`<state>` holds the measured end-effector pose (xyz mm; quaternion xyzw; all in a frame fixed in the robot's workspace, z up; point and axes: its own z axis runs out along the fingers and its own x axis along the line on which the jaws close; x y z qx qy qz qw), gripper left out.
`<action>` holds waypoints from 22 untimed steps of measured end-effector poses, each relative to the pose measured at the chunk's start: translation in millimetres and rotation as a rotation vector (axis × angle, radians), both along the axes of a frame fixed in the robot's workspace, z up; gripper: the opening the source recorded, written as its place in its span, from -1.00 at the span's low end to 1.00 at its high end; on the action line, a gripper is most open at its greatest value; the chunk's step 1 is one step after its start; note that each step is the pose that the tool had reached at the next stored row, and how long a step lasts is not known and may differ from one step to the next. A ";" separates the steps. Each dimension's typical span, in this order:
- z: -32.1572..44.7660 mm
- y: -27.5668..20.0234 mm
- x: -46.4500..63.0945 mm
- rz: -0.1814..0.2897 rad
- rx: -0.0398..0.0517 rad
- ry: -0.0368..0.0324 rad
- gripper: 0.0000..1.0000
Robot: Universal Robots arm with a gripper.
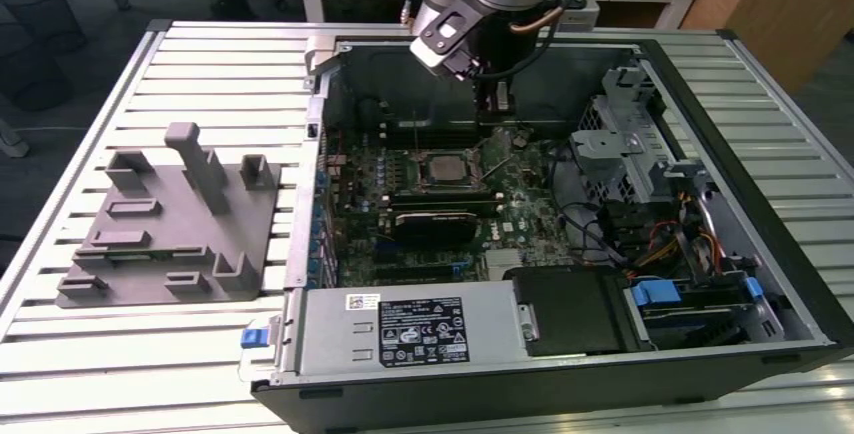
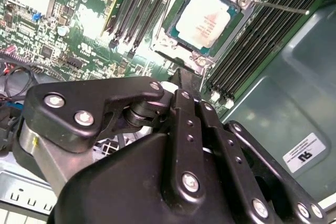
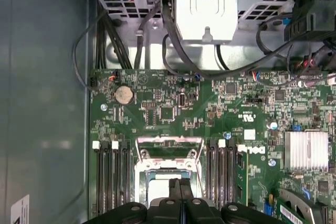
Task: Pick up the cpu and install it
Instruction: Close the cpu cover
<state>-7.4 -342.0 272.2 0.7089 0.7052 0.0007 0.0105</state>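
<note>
Here's the open computer case [image 1: 320, 124], lying flat on the slatted tabletop [image 1: 160, 354] with the motherboard [image 3: 210, 114] facing up. That puts the socket straight under an arm that reaches in from above. The pincer [image 1: 497, 104] points down inside the case, near the far wall.

Where's the cpu [image 2: 205, 22]? In the second wrist view its silvery-white top lies flat and square inside the metal socket frame [image 2: 173, 43]. A thin green rim shows around it, so it reads as seated in place rather than carried. In the exterior view the cpu [image 1: 438, 166] is a pale square mid-board, between the banks of memory slots [image 2: 142, 3].

Now the pincer [image 2: 189, 80]. Its black tips are drawn together with only a thin seam between them, and I see nothing held there. In the first wrist view the pincer [image 3: 181, 184] shows the same, two fingers pressed side by side over the socket's near edge. It hangs just beside the frame, apart from the chip. My read is an empty, closed tool above a socket that is already filled.

The slim retention lever [image 2: 278, 7] sticks out at an angle past the frame's corner. That suggests the clamp isn't locked down, though I can't be sure from here.

Off to the exterior view's left, the grey fixture block [image 1: 160, 224] sits on the tabletop, well apart from the case. I can make out no chip in its recesses, which fits a cpu that has been placed in the socket.
</note>
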 end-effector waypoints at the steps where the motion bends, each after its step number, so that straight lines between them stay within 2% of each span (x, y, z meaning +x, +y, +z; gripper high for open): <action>1: 0.0 0.0 0.8 0.000 0.0000 0.0000 -0.79; 22: 0.0 0.0 8.8 0.000 0.0001 0.0000 -0.79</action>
